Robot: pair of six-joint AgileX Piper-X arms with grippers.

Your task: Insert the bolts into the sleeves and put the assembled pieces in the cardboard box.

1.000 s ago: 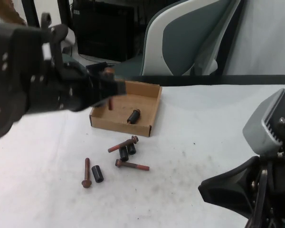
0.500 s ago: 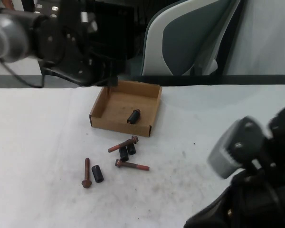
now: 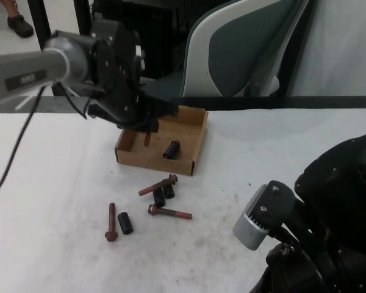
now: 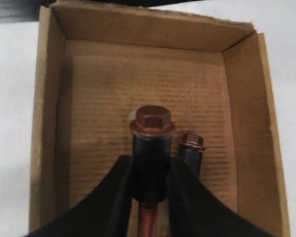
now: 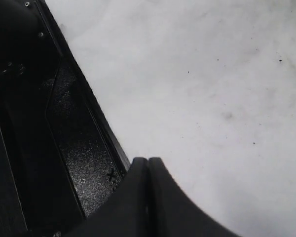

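Note:
My left gripper is shut on an assembled piece, a copper-headed bolt in a black sleeve, held over the open cardboard box. Another assembled piece lies on the box floor beside it. From above, the left gripper hangs over the box's left half, the bolt shank pointing down, with the finished piece to its right. Loose bolts and sleeves lie in front of the box. My right gripper is shut on nothing above the bare bench.
The right arm's bulk fills the bench's near right corner. An office chair stands behind the bench's far edge. White bench surface lies open to the right of the box.
The left arm swung from the near left to the far side, and its gripper has come down over the box with the piece. The right arm shifted at the lower right.

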